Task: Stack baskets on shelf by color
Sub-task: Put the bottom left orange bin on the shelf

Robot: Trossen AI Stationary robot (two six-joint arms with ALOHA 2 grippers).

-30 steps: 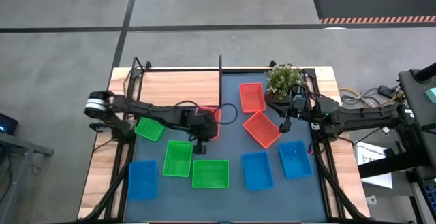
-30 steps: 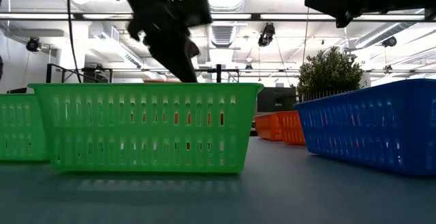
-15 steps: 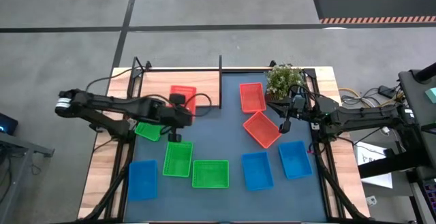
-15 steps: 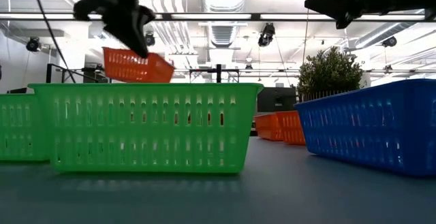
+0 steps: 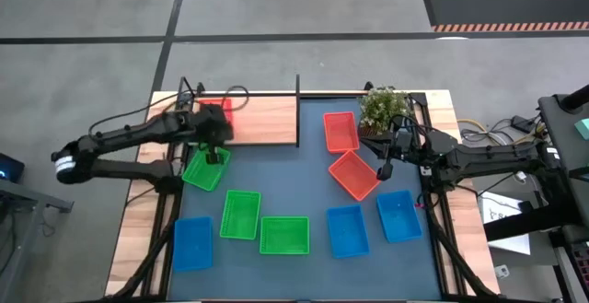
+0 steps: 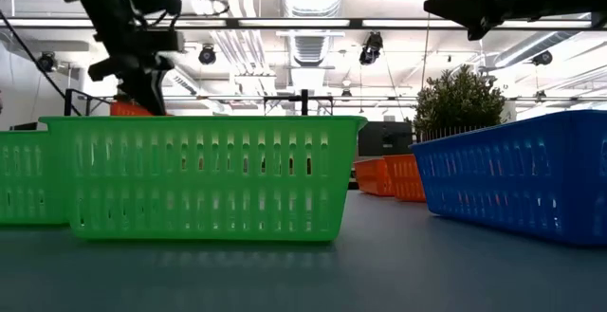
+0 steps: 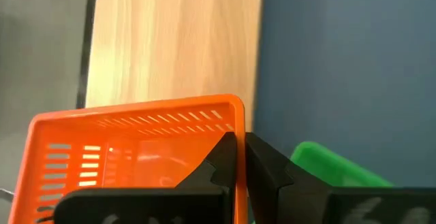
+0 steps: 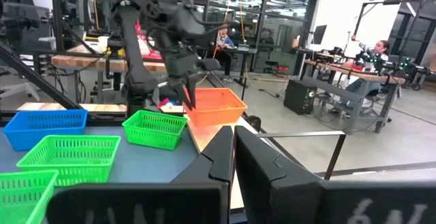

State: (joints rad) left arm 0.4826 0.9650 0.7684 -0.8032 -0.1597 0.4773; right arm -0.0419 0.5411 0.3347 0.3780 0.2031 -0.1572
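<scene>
The left gripper (image 7: pixel 240 157) is clamped on the rim of an orange basket (image 7: pixel 136 146), carried above the shelf (image 5: pixel 262 119), apparently near its left end. It should be lowered level, then freed. The right gripper (image 8: pixel 234 157) waits pinched, empty.

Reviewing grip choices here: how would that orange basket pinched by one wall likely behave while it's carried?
Probably light: the left gripper lifts the orange basket by one thin wall. Its slotted plastic likely flexes slightly. Held off-centre, it may tilt or swing.
</scene>
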